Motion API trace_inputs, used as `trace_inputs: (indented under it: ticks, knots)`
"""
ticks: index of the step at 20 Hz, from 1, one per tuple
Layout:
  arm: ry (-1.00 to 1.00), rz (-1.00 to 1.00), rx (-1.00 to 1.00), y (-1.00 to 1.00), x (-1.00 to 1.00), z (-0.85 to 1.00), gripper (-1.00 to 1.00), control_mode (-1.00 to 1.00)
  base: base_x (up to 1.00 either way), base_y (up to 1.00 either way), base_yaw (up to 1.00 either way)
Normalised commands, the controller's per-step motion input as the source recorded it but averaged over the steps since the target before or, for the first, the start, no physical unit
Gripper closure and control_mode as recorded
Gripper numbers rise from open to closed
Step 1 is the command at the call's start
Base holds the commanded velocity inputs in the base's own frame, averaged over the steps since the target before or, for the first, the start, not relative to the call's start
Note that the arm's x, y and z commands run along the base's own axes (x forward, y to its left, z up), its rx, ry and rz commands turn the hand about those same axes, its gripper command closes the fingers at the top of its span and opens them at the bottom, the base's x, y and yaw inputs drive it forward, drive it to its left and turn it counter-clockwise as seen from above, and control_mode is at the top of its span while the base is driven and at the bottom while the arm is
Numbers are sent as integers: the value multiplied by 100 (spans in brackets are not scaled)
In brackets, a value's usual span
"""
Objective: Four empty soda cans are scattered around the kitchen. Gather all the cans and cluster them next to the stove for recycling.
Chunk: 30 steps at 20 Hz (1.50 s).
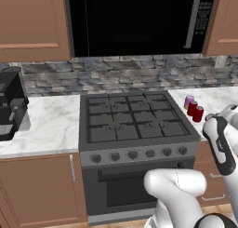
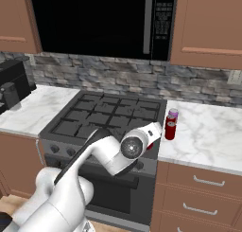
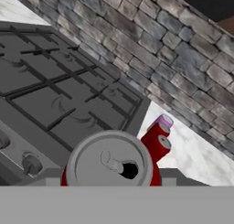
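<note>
A red soda can (image 3: 112, 161) sits close up in the hand view, silvery top facing the camera, and my gripper (image 3: 112, 175) is shut on it. The can is held above the front right corner of the stove (image 1: 135, 120), a dark grey range with black grates. On the marble counter just right of the stove stand three more soda cans in a tight row: a purple-pink one (image 1: 188, 101) at the back and two red ones (image 1: 192, 108) (image 1: 198, 114) in front of it. The hand view shows them beyond the held can (image 3: 157, 136). My gripper (image 2: 153, 135) is a short way left of them.
A black microwave (image 1: 139, 17) hangs above the stove. A black coffee machine (image 1: 9, 106) stands on the left counter. A stone backsplash (image 2: 118, 75) runs behind. White marble counter (image 2: 208, 131) stretches right of the cans, with drawers below.
</note>
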Motion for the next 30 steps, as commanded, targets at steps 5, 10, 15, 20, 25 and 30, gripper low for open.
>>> trace_inputs:
  ticks: [5,10,15,20,25,30]
  knots:
    - [0,0,0,-29,0,-16,100,-100,0,0,0]
    - [0,0,0,-25,9,-9,100,-100,0,0,0]
    - [0,0,0,-26,28,-8,100,-100,0,0,0]
    - [0,1,2,-25,28,-16,100,-100,0,0,0]
    - [0,3,9,-26,24,-19,100,-100,0,0,0]
    - [0,3,9,-21,21,-8,100,-100,0,0,0]
